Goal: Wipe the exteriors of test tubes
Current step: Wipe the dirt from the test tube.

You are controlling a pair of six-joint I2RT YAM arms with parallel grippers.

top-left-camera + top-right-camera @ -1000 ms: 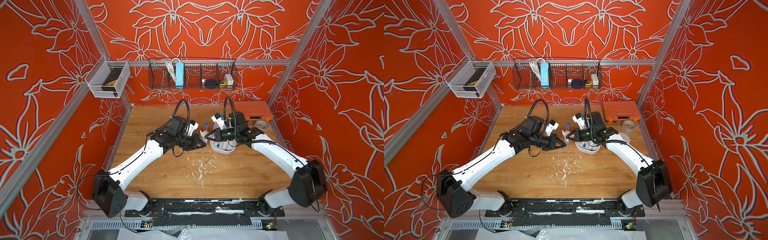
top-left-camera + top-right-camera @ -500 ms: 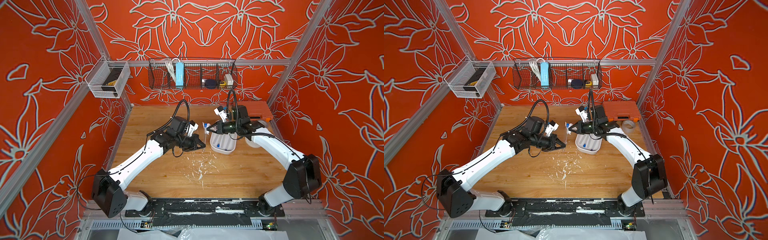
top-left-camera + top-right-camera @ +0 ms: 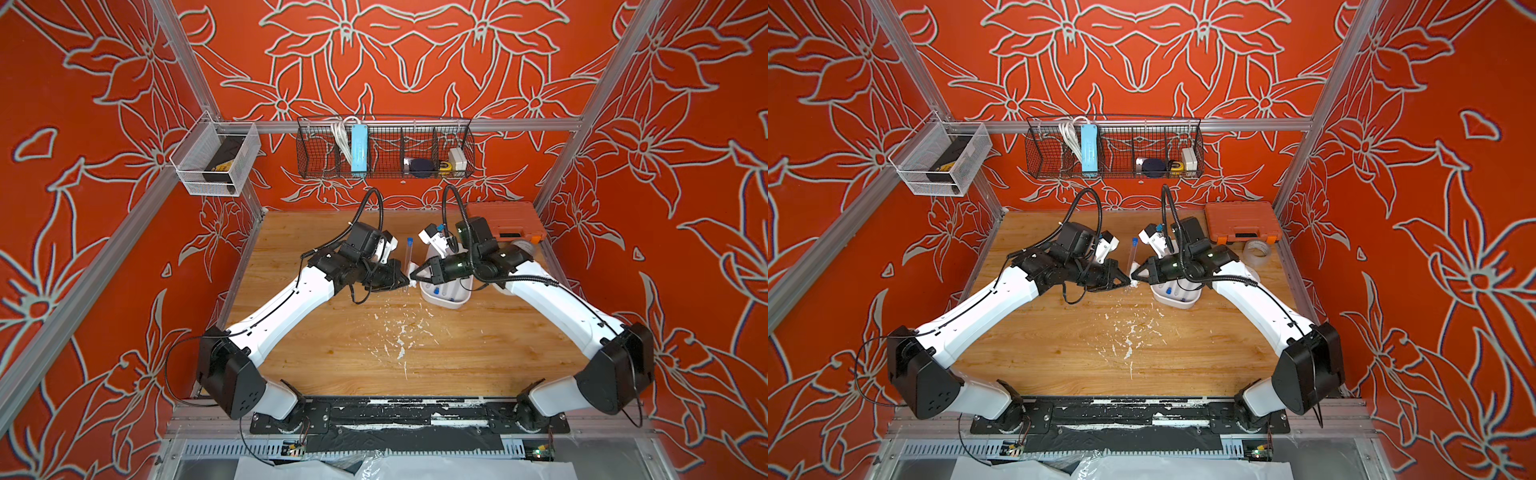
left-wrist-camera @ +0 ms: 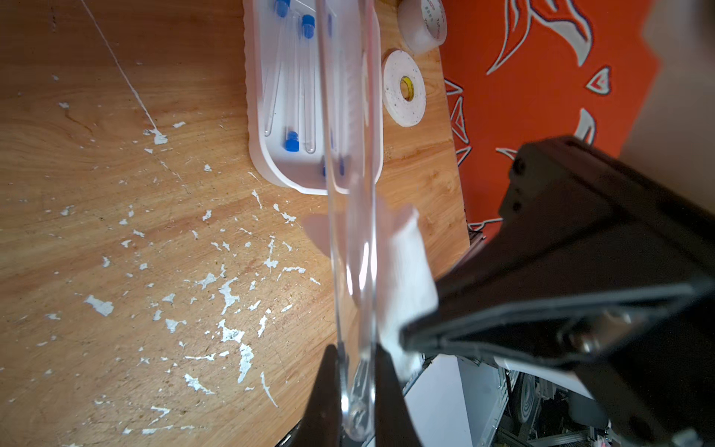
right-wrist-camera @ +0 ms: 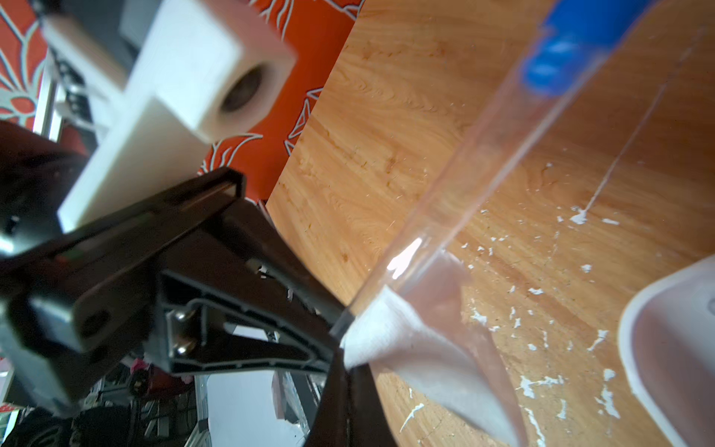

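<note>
My left gripper (image 3: 404,283) (image 4: 358,387) is shut on the round lower end of a clear test tube (image 3: 407,262) (image 4: 350,154), which stands upright with its blue cap (image 3: 409,241) (image 5: 568,50) on top. Facing it, my right gripper (image 3: 414,276) (image 5: 348,402) is shut on a white tissue (image 4: 406,271) (image 5: 406,348). The tissue lies against the tube's lower part, just above the left fingers. Several more capped test tubes (image 4: 294,77) lie in a white tray (image 3: 446,305) (image 4: 271,162) under the right arm.
White marks dot the wooden table in front of the grippers. An orange case (image 3: 505,220) and a tape roll (image 3: 1256,251) sit at the back right; a second white tape roll (image 4: 404,93) lies beside the tray. A wire basket (image 3: 384,151) hangs on the back wall.
My right gripper with the tissue rose along the tube toward its cap, then came back down to the lower end. The left gripper moved the tube a little up and toward the back.
</note>
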